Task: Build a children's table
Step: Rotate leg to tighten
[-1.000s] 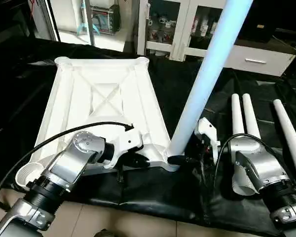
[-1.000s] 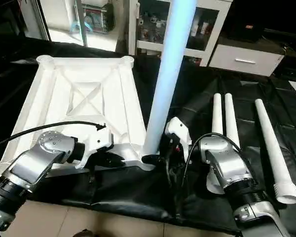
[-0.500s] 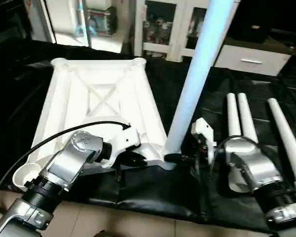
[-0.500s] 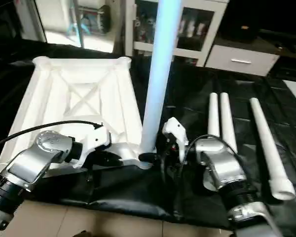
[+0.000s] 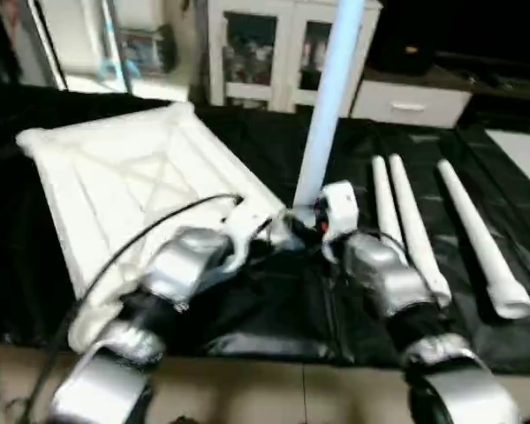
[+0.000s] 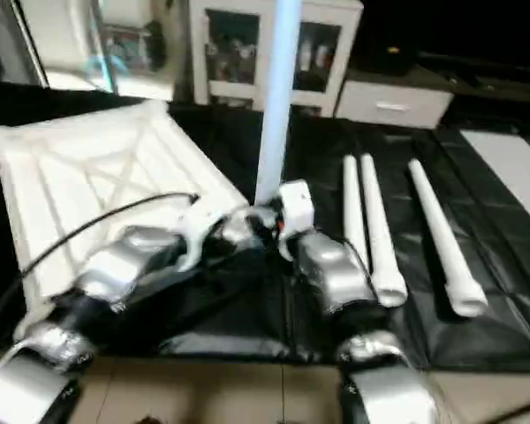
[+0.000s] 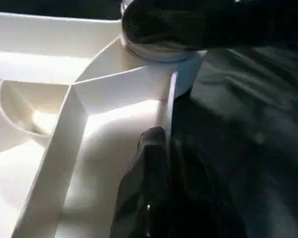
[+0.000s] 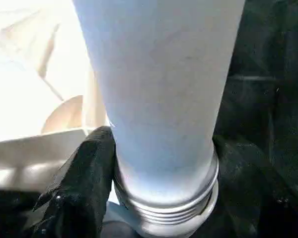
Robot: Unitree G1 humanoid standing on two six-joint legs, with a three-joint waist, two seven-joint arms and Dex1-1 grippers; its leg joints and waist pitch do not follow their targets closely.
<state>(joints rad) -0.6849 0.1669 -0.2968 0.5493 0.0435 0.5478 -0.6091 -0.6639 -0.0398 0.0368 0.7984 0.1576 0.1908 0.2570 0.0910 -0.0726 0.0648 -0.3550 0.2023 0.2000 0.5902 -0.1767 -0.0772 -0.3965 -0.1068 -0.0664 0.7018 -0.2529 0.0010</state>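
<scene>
Four legs show in all: one leg [image 5: 329, 97] stands upright in the tabletop's [image 5: 115, 177] near corner socket [image 7: 161, 52], and three spare legs [image 5: 424, 230] lie side by side on the black sheet [image 5: 274, 309], off to the right of the right gripper [image 8: 159, 198]. That gripper is clamped on the standing leg at its base, one black finger [image 8: 84, 183] pressed to each side of the tube, just above the threaded end, whose rings show above the socket. The leg rises straight up from between the fingers and out past the top of the head views.

The left gripper [image 7: 161, 148] has its fingers together, pinched on the thin outer wall of the tabletop right beside that same socket, one finger inside the wall and one outside over the sheet. The tabletop lies underside up, its ribs and X-brace spreading away from the left gripper to the left and far side. The two grippers sit close together at this corner, the socket between them, with the right gripper's dark finger lying across the socket just beyond the left gripper's tips.

Beyond the leg, past the sheet, stands a white cabinet [image 5: 247, 53] with glass doors.
</scene>
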